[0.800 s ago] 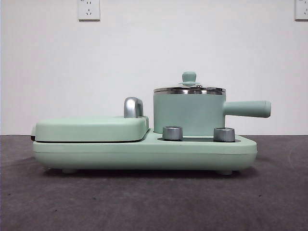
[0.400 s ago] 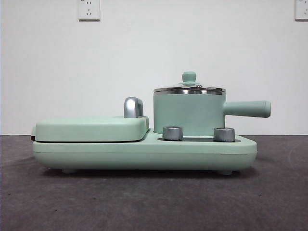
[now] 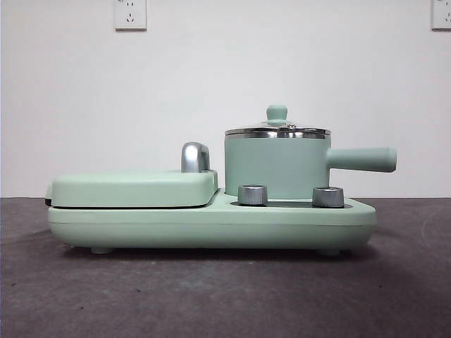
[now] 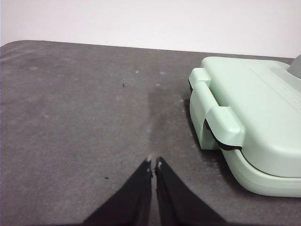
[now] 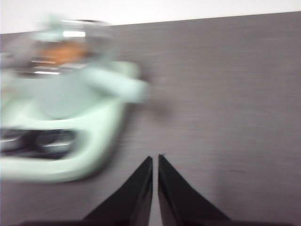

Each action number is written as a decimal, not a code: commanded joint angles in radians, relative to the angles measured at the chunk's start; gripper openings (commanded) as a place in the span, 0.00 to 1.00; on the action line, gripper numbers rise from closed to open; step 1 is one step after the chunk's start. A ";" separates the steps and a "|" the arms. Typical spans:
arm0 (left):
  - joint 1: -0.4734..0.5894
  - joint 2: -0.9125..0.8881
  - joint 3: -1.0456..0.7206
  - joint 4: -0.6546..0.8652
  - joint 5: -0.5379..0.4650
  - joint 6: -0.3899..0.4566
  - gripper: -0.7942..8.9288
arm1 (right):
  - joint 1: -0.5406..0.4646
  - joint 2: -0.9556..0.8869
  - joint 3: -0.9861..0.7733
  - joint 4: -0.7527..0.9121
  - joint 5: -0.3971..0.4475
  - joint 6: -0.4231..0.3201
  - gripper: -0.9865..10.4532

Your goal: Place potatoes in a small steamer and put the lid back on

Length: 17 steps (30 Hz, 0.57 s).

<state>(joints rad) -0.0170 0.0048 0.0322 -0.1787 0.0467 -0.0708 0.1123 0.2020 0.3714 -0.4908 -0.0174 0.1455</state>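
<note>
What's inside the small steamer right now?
The lid sits on the small steamer. The blurred right wrist view shows something orange through it, likely the potato; the front view hides the inside.

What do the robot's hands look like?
Each end effector is a pair of black, flat, pointed jaws that taper like a beak. The left end effector has small pale scuffs at its tips. The right end effector looks plain matte black. No cables, markings or arm parts show.

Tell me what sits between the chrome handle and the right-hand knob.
In the front view, the left knob sits between the chrome handle and right knob, the small steamer behind.
</note>
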 commanded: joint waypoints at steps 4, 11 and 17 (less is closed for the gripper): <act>0.001 -0.002 -0.019 -0.008 -0.006 -0.002 0.10 | -0.149 -0.141 -0.241 0.175 0.019 -0.130 0.10; 0.001 -0.002 -0.019 -0.008 -0.006 -0.002 0.10 | -0.171 -0.198 -0.335 0.249 0.015 -0.128 0.10; 0.001 -0.002 -0.019 -0.008 -0.006 -0.002 0.10 | -0.171 -0.198 -0.360 0.318 0.016 -0.127 0.10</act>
<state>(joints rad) -0.0170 0.0048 0.0322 -0.1787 0.0463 -0.0711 -0.0582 0.0044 0.0216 -0.1806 -0.0036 0.0250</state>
